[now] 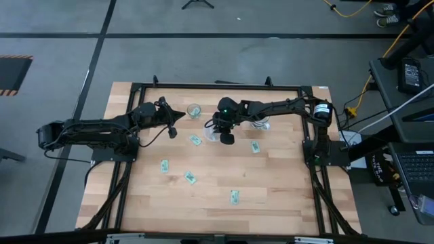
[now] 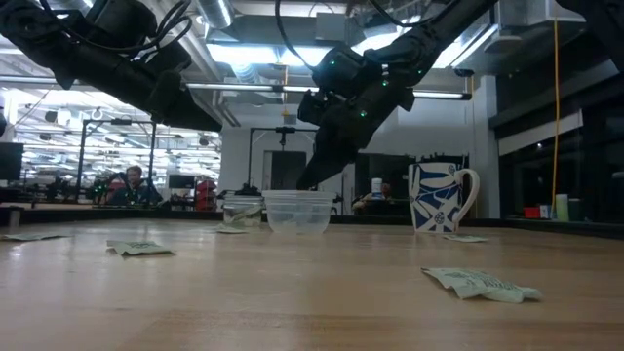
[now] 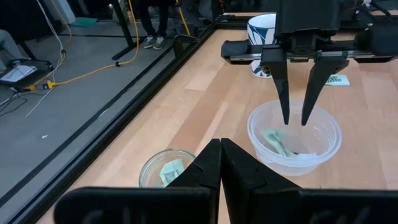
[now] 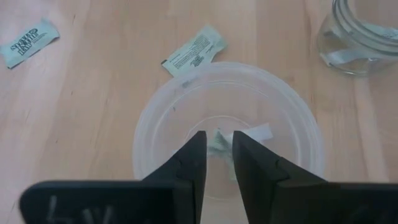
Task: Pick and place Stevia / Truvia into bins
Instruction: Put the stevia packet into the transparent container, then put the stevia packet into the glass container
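Sachet [image 4: 30, 43] label illegible; right claw [image 4: 219, 155] slightly parted over bin [image 4: 155, 134].

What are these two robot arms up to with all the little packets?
They are sorting sweetener sachets into cups. The right gripper hangs over the wide whitish cup, fingers slightly apart, with a sachet lying in the cup below it. The left gripper waits shut beside the small clear cup, which also holds a sachet. Several more sachets, such as one near the front, lie loose on the wooden table. A blue and white mug stands nearby.
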Robot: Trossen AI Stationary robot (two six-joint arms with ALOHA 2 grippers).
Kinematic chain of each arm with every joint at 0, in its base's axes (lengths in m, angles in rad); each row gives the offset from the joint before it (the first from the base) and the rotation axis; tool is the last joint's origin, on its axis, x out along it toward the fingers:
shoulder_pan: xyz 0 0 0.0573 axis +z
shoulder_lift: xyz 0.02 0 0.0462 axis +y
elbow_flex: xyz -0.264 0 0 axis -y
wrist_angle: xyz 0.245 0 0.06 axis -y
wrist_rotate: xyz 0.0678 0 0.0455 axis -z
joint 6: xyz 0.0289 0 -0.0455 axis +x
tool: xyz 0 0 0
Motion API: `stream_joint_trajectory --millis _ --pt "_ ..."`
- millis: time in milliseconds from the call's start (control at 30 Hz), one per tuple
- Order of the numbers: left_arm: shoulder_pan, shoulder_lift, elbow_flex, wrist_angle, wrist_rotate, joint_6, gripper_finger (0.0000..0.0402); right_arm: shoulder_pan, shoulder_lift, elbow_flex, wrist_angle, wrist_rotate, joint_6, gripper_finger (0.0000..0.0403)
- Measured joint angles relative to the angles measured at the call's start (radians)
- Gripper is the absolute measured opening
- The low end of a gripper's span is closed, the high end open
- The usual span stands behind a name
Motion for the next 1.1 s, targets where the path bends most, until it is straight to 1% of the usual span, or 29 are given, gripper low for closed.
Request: stream_joint_trajectory --millis 167,233,533,700,800,867,967,1100 --pt "0.000 0.000 0.000 0.000 0.000 0.000 0.0006 0.000 -0.031 0.001 -0.014 0.000 -0.002 0.0081" --pt "0.000 0.000 0.000 0.000 0.000 0.000 0.0006 0.000 -0.057 0.002 -0.035 0.001 -0.005 0.0075" --pt "-0.002 0.000 0.000 0.000 0.000 0.024 0.0006 0.005 -0.228 0.002 -0.111 0.000 -0.086 0.0006" --pt "-0.011 0.000 0.000 0.000 0.009 0.041 0.0006 0.010 -0.313 -0.007 -0.152 0.008 -0.070 0.0014" --pt "-0.023 0.000 0.000 -0.004 0.056 0.064 0.0006 0.028 -0.355 -0.063 -0.145 0.054 -0.061 0.0006" --pt "-0.035 0.000 0.000 -0.004 0.095 0.079 0.0006 0.044 -0.382 -0.128 -0.099 0.096 -0.054 0.0004" --pt "-0.052 0.000 0.000 -0.005 0.130 0.086 0.0006 0.063 -0.421 -0.253 0.030 0.116 -0.031 0.0007" --pt "-0.075 0.002 0.000 -0.028 0.133 0.083 0.0006 0.071 -0.481 -0.412 0.212 0.118 0.000 0.0003"
